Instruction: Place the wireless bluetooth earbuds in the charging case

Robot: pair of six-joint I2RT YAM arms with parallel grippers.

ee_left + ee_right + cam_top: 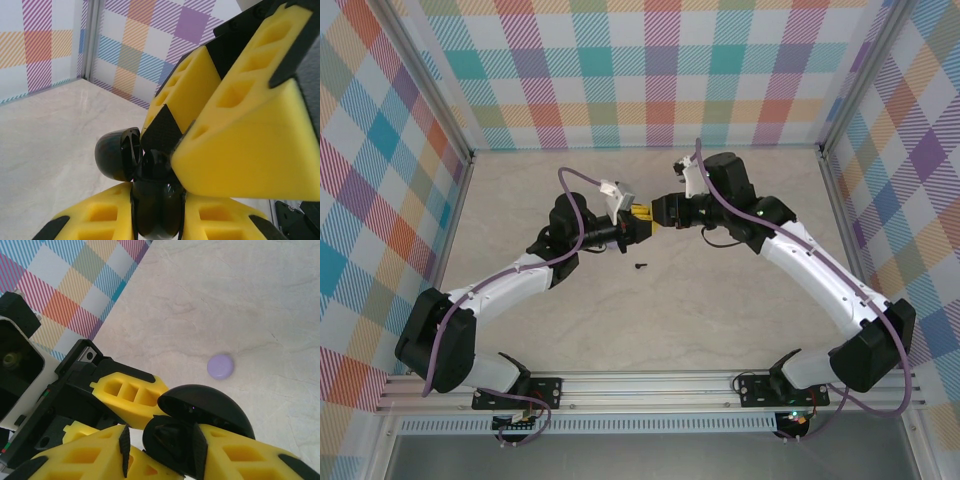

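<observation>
A black charging case (156,212) is held clamped between the closely set fingers of the left tool (632,224), above the middle of the tabletop (720,300). The lid (117,155) of the case is swung open to one side. The right tool (165,452) is set against the case from the opposite side, with its yellow fingers (240,455) placed on either side of the case's body. Nothing is gripped by the right tool, which is opening. Whether an earbud is seated inside the case cannot be told. One black earbud (640,266) is seen lying on the tabletop just on the arm-base side of the case. A small round lavender piece (220,366) is seen resting on the tabletop near the case, apart from it.
</observation>
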